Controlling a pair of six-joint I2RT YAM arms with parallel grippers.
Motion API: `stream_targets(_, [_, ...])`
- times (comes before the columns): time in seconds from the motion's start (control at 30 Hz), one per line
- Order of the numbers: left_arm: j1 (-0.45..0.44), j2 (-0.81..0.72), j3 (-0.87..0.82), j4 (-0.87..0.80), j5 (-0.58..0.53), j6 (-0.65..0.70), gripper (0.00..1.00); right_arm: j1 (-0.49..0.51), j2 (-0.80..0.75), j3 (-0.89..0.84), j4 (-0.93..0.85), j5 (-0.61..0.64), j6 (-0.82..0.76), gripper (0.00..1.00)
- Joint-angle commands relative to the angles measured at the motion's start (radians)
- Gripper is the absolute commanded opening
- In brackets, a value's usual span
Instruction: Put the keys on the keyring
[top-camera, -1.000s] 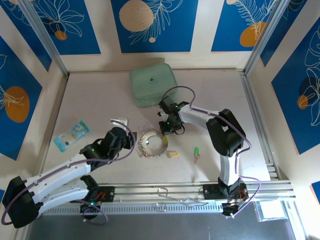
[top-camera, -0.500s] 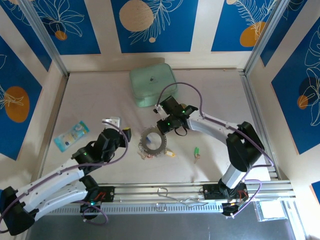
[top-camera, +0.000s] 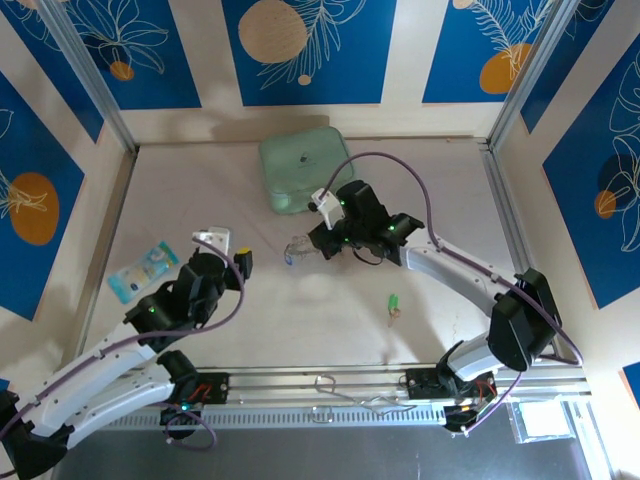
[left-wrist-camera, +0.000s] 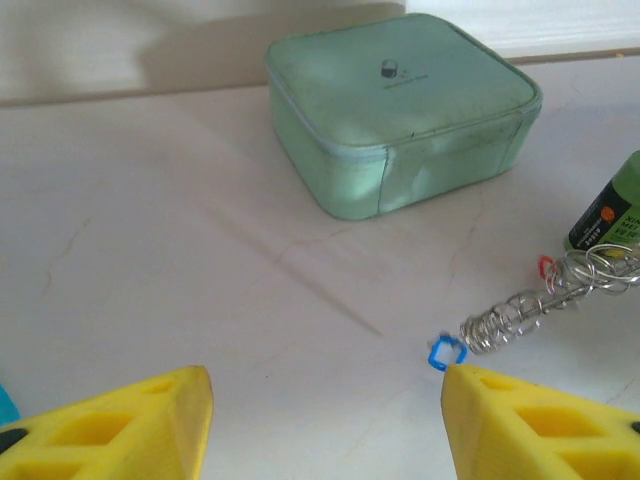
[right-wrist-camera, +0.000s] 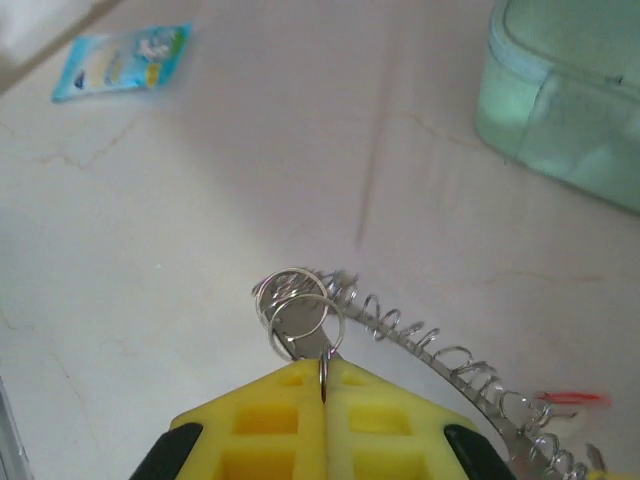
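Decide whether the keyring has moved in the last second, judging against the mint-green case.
Yes. The keyring, held by the right gripper, has moved away from the robot, closer to the mint-green case.

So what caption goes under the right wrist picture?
Right gripper, jaws shut, holds the coiled keyring; mint-green case behind.

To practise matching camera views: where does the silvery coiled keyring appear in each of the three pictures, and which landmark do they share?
Top external: the silvery coiled metal keyring, centre, just left of the right pincer.
Left wrist: lower right, stretched diagonally.
Right wrist: bottom centre, arcing right from the pincer tips.
Shared landmark: the mint-green square case.
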Motion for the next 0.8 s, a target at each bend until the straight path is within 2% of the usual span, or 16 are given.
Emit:
stream_targets(0.0, [0.025,0.029,0.075,-0.024,0.026,0.119,0.62,-0.004,-0.048,0.0,0.061,-0.056,-0.033,0.0])
stream_targets(0.2, [0.079,0.061,0.127,0.011,0.071,0.197,0.62,-0.014,-0.104,-0.043,0.125,-0.059,-0.069,0.0])
stream_targets(0.37, [0.151,0.081,0.128,0.071,0.127,0.245,0.62,-0.057,-0.111,-0.042,0.114,-0.164,-0.086,0.0])
stream_targets(0.53, [0.24,0.109,0.127,0.139,0.252,0.27,0.62,-0.085,-0.108,-0.034,0.092,-0.252,-0.095,0.0])
stream_targets(0.67, [0.249,0.144,0.137,0.179,0.323,0.32,0.62,-0.094,-0.095,-0.005,0.058,-0.319,-0.099,0.0])
stream_targets(0.77, [0.25,0.181,0.157,0.169,0.418,0.372,0.61,-0.099,-0.087,0.008,0.044,-0.346,-0.097,0.0])
